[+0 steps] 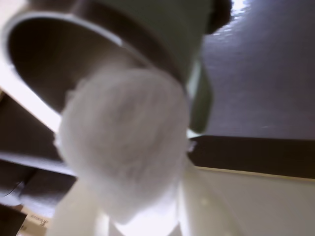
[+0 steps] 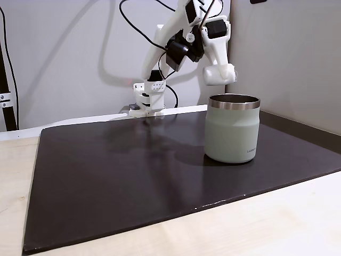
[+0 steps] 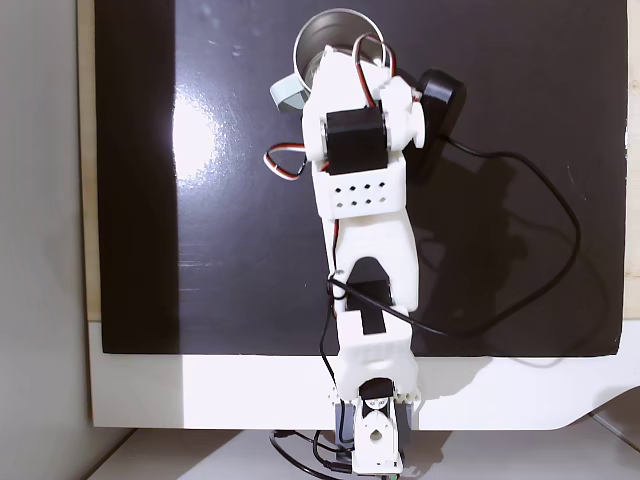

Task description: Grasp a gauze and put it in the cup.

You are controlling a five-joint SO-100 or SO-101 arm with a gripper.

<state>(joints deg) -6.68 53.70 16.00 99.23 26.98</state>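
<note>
- Looking at it from where I'm standing, the pick-up part is already done: the gripper (image 2: 219,74) is clamped on the gauze (image 2: 218,74), and the roll is sitting up in the air in the upper middle of a fixed view, not on the mat.
- Up close in the wrist view the gauze (image 1: 123,152) is taking up the centre of the frame as a fuzzy white blob, with the white fingers (image 1: 74,211) coming in from the bottom edge on either side of it. It's blurry, so I'm not reading much detail off the grip.
- The cup (image 2: 233,128) is standing upright on the dark mat (image 2: 117,176), right of centre in that side-on fixed view, with its steel rim just below the roll.
- In the wrist view the cup (image 1: 187,29) is filling the upper left, and its open mouth is showing right behind the gauze.
- From the top-down fixed view the arm (image 3: 365,220) is reaching up the frame and covering part of the cup (image 3: 325,30) at the top centre, so the gripper is looking to be at or over the opening.
- What's left, I reckon: getting the roll properly centred over the mouth, maybe dipping a bit lower, and letting go.
- Nothing is showing inside the cup yet as far as I'm able to tell, so I'm calling the task well past halfway with the drop not yet done.
</note>
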